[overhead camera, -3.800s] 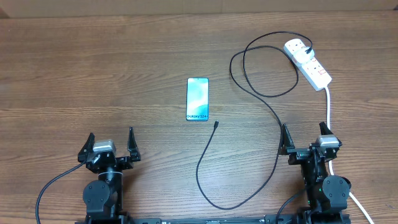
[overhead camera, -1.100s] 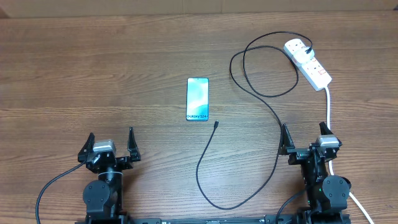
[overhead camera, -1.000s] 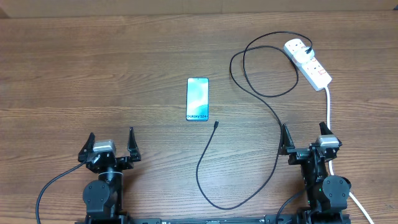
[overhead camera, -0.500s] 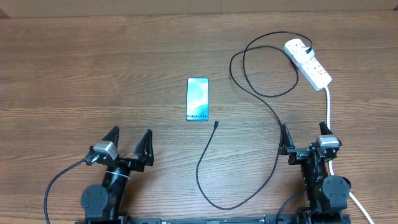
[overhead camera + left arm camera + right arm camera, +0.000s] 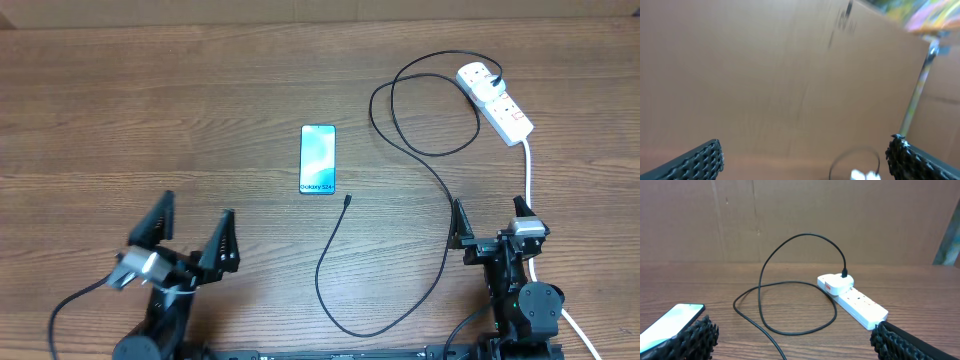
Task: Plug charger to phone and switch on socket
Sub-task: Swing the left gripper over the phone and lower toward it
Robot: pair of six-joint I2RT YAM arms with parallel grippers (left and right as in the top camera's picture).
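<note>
The phone (image 5: pixel 318 159) lies screen up at the table's middle; its corner shows in the right wrist view (image 5: pixel 670 322). The black charger cable (image 5: pixel 437 185) loops from its white plug (image 5: pixel 478 75) in the socket (image 5: pixel 497 101) down to a connector tip (image 5: pixel 347 201) just below right of the phone. The socket and plug show in the right wrist view (image 5: pixel 852 298). My left gripper (image 5: pixel 192 232) is open and empty, raised and tilted, below left of the phone. My right gripper (image 5: pixel 490 222) is open and empty at the front right. The left wrist view is blurred.
The socket's thick white cord (image 5: pixel 528 185) runs down the right side past my right arm. A brown cardboard wall (image 5: pixel 800 220) stands behind the table's far edge.
My left arm has lifted and swung forward, its open fingers now higher in the overhead view. The right arm, phone, cable and socket have not moved.
</note>
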